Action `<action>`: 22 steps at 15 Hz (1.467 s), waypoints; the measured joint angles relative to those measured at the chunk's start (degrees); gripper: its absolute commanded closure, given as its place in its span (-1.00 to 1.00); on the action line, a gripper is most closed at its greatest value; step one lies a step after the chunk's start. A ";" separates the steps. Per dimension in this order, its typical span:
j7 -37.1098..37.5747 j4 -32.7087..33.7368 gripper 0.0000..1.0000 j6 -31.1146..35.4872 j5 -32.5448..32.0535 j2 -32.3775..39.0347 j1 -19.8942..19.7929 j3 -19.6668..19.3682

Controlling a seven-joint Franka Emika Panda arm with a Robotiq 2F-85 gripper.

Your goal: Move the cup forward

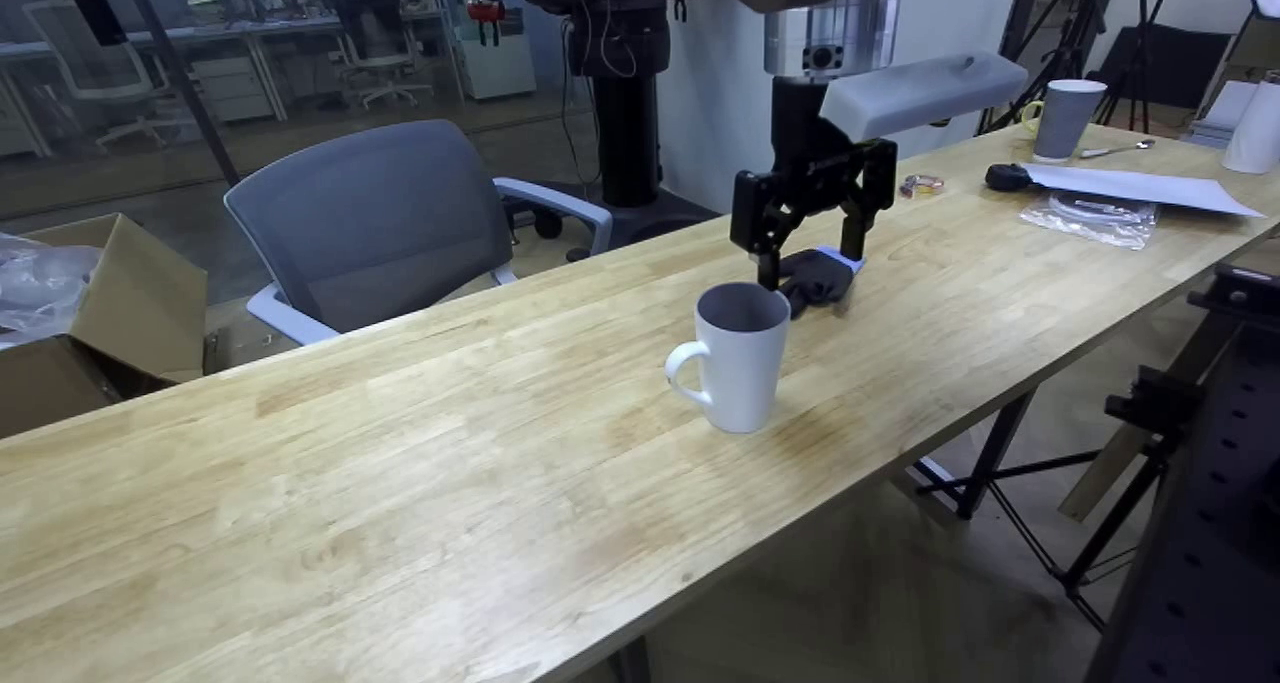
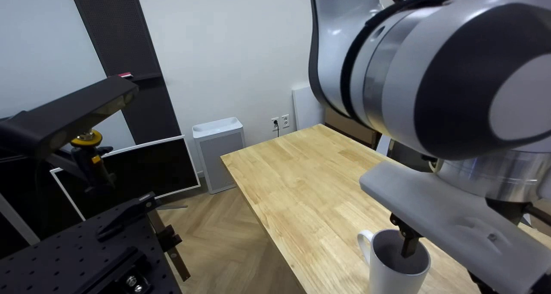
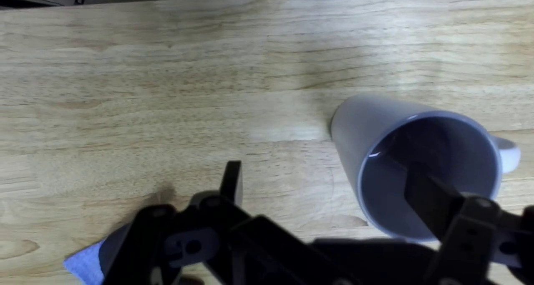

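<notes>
Hand (image 3: 322, 176) wide, gripping nothing; one finger (image 3: 431, 199) over the mouth of the white mug (image 1: 742, 378), the other outside it, away from the handle (image 3: 510, 157). Can't tell if the tip's below the rim. I'd straddle that side, drop straight, close gently, move level. Mug upright on the surface (image 1: 400, 523). Counts: 1 white mug, 1 black bundle (image 1: 815, 281) near it, 1 tall grey cup (image 1: 1068, 121) and 1 spoon (image 1: 1112, 150) well apart from it.

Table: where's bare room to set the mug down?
Widest: the table on the handle side of the mug, bare in both exterior views. Crowded: the opposite side, with the hand and a dark bundle, then paper, bag and grey cup farther along.
</notes>
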 measured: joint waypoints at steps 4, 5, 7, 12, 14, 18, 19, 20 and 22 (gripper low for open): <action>0.01 0.41 -1.00 4.52 -0.05 2.22 -0.70 0.69; 0.02 0.45 -1.00 5.08 -0.03 2.58 -0.90 1.07; 0.04 0.53 -1.00 5.60 0.00 3.02 -1.25 1.88; 0.05 0.71 -1.00 6.07 0.11 3.35 -2.52 3.97; 0.05 0.72 -1.00 6.57 0.30 3.52 -3.53 5.10; 0.05 0.72 -1.00 7.68 0.42 4.48 -5.32 6.81; 0.05 0.72 -1.00 8.01 0.43 4.88 -5.56 6.99; 0.05 0.72 -1.00 8.31 0.43 5.34 -5.72 7.08; 0.05 0.74 -1.00 8.71 0.43 6.22 -5.91 7.12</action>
